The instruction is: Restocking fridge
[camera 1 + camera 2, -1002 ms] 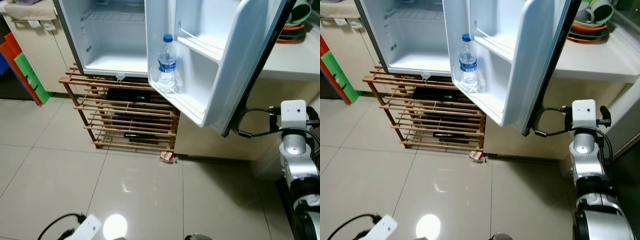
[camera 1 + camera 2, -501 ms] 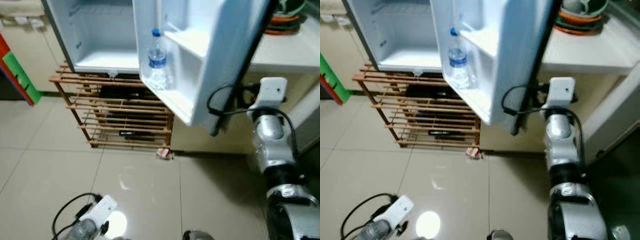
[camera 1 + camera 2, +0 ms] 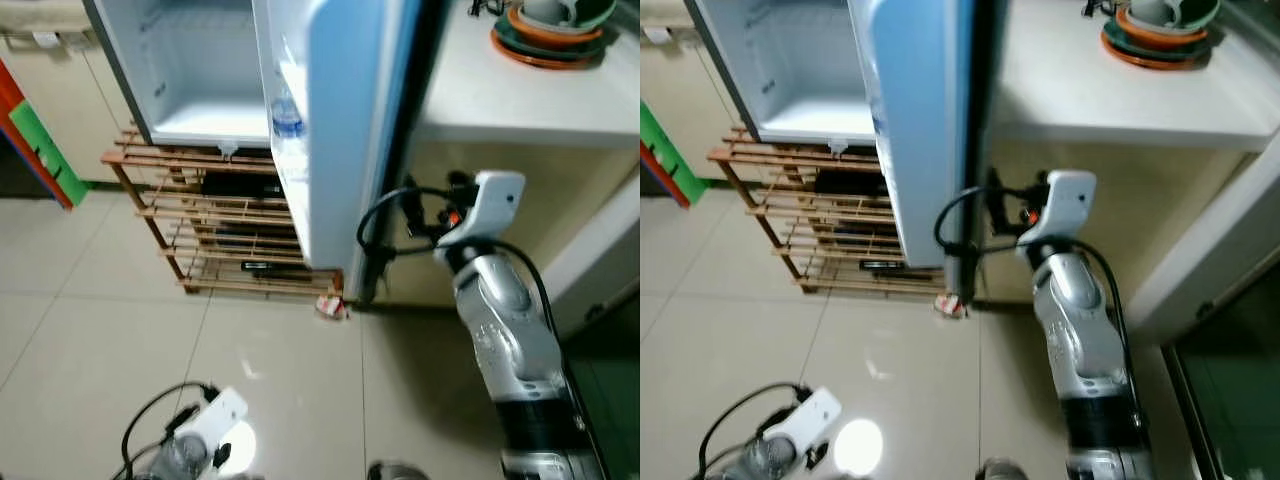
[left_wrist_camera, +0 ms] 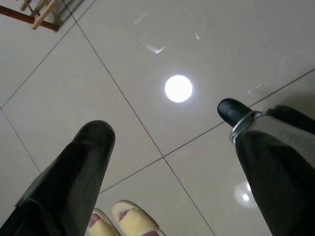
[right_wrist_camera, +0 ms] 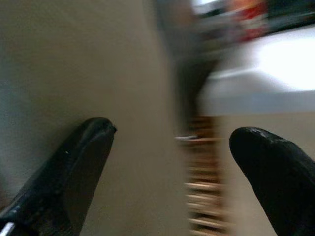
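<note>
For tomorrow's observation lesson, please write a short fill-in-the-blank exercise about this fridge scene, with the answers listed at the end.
1. The water bottle stands in a shelf of the fridge ____.
2. The fridge rests on a slatted ____ rack.
3. The right gripper is beside the fridge door with its fingers ____.
4. The stacked dishes sit on the white ____.

Missing words: door; wooden; open; counter
</note>
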### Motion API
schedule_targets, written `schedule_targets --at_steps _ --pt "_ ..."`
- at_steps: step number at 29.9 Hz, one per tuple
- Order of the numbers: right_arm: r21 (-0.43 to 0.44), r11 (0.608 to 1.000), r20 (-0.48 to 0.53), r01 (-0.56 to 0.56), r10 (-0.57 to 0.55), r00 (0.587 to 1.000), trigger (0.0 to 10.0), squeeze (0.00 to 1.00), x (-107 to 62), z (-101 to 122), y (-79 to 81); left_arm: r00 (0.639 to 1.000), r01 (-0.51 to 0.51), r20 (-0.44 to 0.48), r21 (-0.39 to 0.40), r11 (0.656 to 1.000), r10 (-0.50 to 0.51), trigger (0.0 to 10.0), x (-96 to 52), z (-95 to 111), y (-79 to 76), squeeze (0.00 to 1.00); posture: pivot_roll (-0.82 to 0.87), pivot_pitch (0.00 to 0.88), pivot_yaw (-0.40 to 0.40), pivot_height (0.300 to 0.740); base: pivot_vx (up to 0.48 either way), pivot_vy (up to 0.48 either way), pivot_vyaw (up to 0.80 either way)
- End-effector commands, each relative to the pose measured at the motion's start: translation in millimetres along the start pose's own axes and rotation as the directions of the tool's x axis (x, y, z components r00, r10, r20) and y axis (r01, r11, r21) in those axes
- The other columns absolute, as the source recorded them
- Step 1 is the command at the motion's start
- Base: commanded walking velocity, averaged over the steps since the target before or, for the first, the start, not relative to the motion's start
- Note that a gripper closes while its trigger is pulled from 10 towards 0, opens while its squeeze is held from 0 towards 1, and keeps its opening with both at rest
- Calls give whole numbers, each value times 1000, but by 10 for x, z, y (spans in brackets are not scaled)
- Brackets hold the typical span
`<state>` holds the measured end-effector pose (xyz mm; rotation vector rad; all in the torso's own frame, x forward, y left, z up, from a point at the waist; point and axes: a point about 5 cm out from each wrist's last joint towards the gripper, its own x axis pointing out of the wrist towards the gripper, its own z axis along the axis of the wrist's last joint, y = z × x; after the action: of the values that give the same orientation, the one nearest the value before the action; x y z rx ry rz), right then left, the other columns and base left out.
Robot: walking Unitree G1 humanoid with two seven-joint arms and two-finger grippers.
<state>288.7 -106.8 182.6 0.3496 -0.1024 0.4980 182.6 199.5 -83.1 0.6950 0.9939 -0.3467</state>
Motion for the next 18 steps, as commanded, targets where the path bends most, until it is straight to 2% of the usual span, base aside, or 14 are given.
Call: schedule_targets --at_steps 1,4,6,8,12,13,15,17,18 --pt "133 964 -2 -231 234 972 10000 0 -90 97 326 1000 -1 -6 -6 1000 1 10000 -2 -14 15 0 -191 33 42 740 0 0 0" --pt "159 959 -10 -236 241 971 10000 0 -154 121 277 1000 -4 8 -11 1000 4 10000 3 26 28 0 -188 29 40 740 0 0 0" --pt "145 980 -31 -138 144 989 10000 0 -213 124 55 999 -11 48 -23 1000 12 10000 17 156 34 0 -180 23 37 740 0 0 0" --pt "130 988 -56 -79 87 995 10000 0 -270 127 -81 996 -15 87 -37 999 19 10000 25 270 40 0 -177 18 37 740 0 0 0" --pt "139 990 -95 -29 43 995 10000 0 -349 107 -196 985 -20 169 -46 999 27 10000 29 487 40 0 -165 7 36 740 0 0 0" --pt "139 990 -95 -29 43 995 10000 0 -349 107 -196 985 -20 169 -46 999 27 10000 29 487 40 0 -165 7 36 740 0 0 0" --pt "133 991 -124 4 12 992 10000 0 -365 47 -247 970 -36 237 -69 997 51 10000 21 651 73 0 -156 0 35 740 0 0 0" --pt "103 993 -150 62 -46 988 10000 0 -374 -23 -321 950 -50 302 -105 993 80 10000 -7 645 183 0 -151 0 35 740 0 0 0" --pt "57 992 -162 115 -105 981 10000 0 -376 -61 -392 940 -59 327 -117 991 95 10000 -22 635 231 0 -142 0 34 740 0 0 0"
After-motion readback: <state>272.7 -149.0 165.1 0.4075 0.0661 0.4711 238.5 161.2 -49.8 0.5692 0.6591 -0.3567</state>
